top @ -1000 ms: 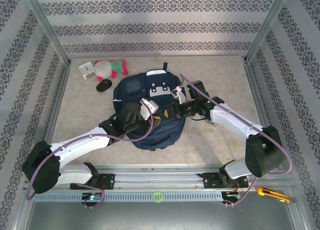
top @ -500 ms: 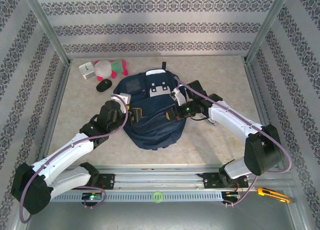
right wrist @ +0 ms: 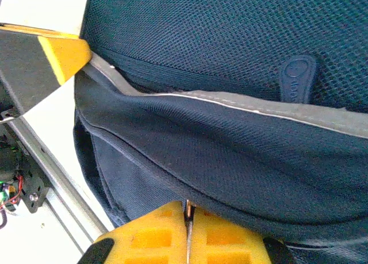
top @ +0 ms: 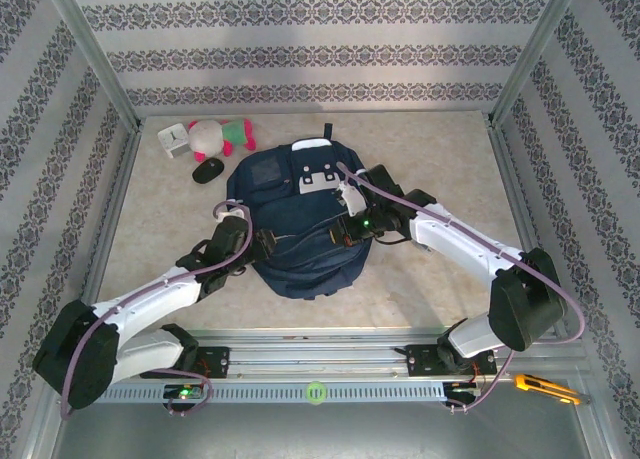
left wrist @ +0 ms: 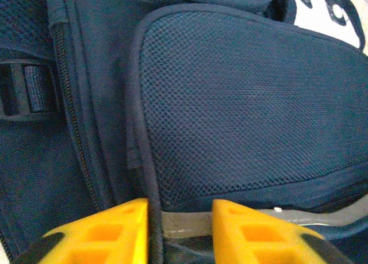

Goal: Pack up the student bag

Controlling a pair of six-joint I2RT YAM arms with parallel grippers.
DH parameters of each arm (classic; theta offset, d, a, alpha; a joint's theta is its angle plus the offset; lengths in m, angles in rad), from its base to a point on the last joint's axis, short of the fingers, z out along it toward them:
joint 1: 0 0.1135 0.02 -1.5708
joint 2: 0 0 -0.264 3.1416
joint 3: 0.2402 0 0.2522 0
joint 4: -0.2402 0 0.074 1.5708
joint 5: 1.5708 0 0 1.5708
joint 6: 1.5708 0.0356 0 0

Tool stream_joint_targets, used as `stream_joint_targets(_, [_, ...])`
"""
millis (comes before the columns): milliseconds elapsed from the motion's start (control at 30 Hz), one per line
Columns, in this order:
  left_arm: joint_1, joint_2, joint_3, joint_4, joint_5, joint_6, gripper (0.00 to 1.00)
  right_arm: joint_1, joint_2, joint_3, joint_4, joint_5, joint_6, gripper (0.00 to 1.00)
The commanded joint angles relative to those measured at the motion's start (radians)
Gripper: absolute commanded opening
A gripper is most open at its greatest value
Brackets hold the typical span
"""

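Count: one student bag (top: 290,194), two arms, three small items, one knife.
- Small items: white boxy item (top: 173,139), plush toy (top: 215,134) in pink, white and green, black mouse (top: 207,171).
- Orange utility knife (top: 540,387) lies off the table, on the front ledge at the right.

Bag position: flat at mid-table, top end toward the far wall, grey-white patch (top: 318,176) facing up.

Left jaws: at the bag's near-left side. In the left wrist view the yellow fingers (left wrist: 95,235) stand narrowly apart. The piped edge (left wrist: 141,132) of a mesh panel runs into the gap and touches one finger. Cannot tell whether it is actually pinched.

Right jaws: at the bag's right side. In the right wrist view the fingers (right wrist: 149,235) are pressed together on a thin metal sliver (right wrist: 187,208) at a seam of the bag (right wrist: 230,39).

Surface and room: mottled beige table (top: 450,159). Walls (top: 300,54) are pale with dark ornamental bands. Aluminium posts (top: 97,59) stand at the corners.

Edges and room:
- The three small items cluster in the far-left corner. The mouse is near the bag's far-left edge, not touching.
- The right side of the table is bare out to the wall.
- A bare strip runs between the bag's near end and the front rail (top: 320,359).
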Motion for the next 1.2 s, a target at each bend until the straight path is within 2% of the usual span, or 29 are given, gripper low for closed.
stream_joint_targets(0, [0.006,0.021,-0.025,0.187,0.045,-0.139,0.16,0.037,0.01,0.033,0.014,0.007,0.029,0.0])
stream_joint_targets(100, [0.004,0.037,-0.042,0.274,0.055,-0.208,0.02,0.066,0.012,0.044,0.024,0.008,0.052,0.0])
stream_joint_targets(133, [0.002,0.042,-0.041,0.292,0.055,-0.225,0.0,0.079,0.015,0.046,0.034,0.005,0.063,0.0])
stream_joint_targets(467, [-0.022,0.043,0.01,0.36,0.019,-0.276,0.0,0.222,0.092,0.093,0.117,0.032,0.207,0.0])
stream_joint_targets(700, [-0.031,0.032,0.029,0.369,0.013,-0.289,0.0,0.301,0.202,0.143,0.306,0.032,0.365,0.0])
stream_joint_targets(933, [-0.034,0.005,0.015,0.335,-0.025,-0.27,0.0,0.309,0.251,0.174,0.33,0.048,0.37,0.0])
stream_joint_targets(1000, [-0.033,-0.007,0.004,0.319,-0.041,-0.258,0.0,0.307,0.216,0.164,0.311,0.035,0.315,0.14])
stream_joint_targets(1067, [-0.033,-0.02,0.0,0.299,-0.058,-0.247,0.0,0.285,0.17,0.147,0.3,-0.09,0.24,0.3])
stream_joint_targets(1167, [-0.032,-0.036,0.0,0.264,-0.074,-0.236,0.0,0.228,0.082,0.124,0.19,-0.138,0.17,0.42])
